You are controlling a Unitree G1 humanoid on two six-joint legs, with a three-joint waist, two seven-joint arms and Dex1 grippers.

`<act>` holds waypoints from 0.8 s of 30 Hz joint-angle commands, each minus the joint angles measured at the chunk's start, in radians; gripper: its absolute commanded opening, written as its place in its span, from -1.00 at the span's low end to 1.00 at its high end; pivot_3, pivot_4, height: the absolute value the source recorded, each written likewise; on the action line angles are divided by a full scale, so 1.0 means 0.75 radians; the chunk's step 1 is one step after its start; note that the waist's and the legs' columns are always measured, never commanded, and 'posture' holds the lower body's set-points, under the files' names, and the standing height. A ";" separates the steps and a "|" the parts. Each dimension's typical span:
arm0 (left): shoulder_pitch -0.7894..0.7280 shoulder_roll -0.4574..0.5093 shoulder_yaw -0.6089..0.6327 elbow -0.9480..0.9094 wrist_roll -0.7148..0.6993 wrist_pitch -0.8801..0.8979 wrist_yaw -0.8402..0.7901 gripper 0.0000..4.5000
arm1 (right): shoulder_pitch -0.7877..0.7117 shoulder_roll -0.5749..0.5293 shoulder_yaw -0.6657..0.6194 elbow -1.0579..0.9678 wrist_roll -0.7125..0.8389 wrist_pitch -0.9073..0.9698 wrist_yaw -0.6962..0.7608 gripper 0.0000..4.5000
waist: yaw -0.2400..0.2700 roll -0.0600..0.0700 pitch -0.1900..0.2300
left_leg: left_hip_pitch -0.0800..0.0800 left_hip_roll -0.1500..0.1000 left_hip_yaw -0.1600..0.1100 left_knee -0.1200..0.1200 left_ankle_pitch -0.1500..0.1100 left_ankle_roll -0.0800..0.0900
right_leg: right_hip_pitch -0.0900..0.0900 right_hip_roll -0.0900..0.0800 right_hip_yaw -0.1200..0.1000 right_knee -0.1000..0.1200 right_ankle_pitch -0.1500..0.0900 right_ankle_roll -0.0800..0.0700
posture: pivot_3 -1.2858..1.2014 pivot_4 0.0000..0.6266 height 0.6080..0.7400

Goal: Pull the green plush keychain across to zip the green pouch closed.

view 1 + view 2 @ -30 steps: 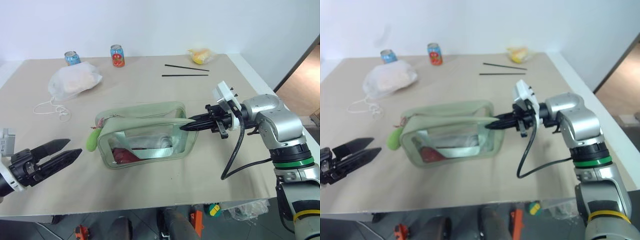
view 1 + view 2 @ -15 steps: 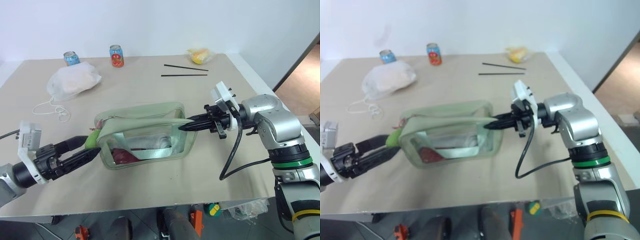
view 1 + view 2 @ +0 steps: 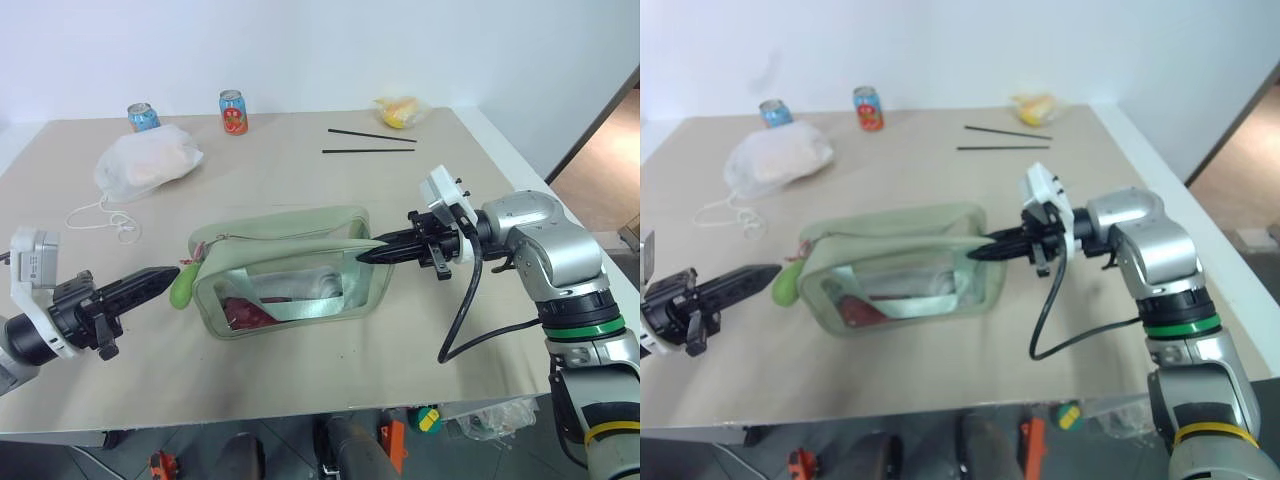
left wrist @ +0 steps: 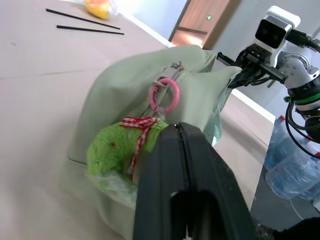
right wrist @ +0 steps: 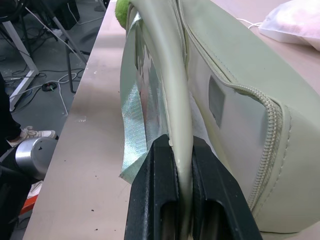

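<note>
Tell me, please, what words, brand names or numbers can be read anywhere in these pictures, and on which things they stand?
None can be read.
Red can: printed design, too small to read.
Blue can: print too small to read.
Green pouch: no lettering seen.

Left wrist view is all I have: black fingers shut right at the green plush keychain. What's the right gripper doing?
Observer: The right gripper is shut on the rim of the opening at the end of the green pouch opposite the green plush keychain.
Operator: Anything on the table near the pouch?
Observer: Nothing close. A white drawstring bag, two cans and two black sticks lie farther back on the table.
</note>
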 commanded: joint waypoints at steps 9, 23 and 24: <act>0.026 0.017 0.031 -0.007 0.072 -0.031 -0.010 -0.99 | -0.046 -0.008 -0.044 -0.001 0.004 -0.022 0.006 -1.00 | 0.000 0.000 0.000 | 0.000 0.000 0.000 0.000 0.000 0.000 | 0.000 0.000 0.000 0.000 0.000 0.000 | 0.03 -0.52 1.00; 0.055 -0.009 0.076 -0.027 -0.019 -0.008 0.042 0.08 | -0.036 -0.009 -0.038 0.004 -0.001 -0.023 0.008 -1.00 | 0.000 0.000 0.000 | 0.000 0.000 0.000 0.000 0.000 0.000 | 0.000 -0.001 0.000 0.000 0.000 0.000 | 0.03 -0.52 1.00; 0.069 -0.009 0.070 -0.035 -0.018 -0.005 0.040 0.08 | -0.036 -0.009 -0.038 0.005 -0.001 -0.023 0.009 -1.00 | 0.000 0.000 0.000 | 0.000 0.000 0.000 0.000 0.000 0.000 | 0.000 -0.001 0.000 0.000 0.000 0.000 | 0.03 -0.52 1.00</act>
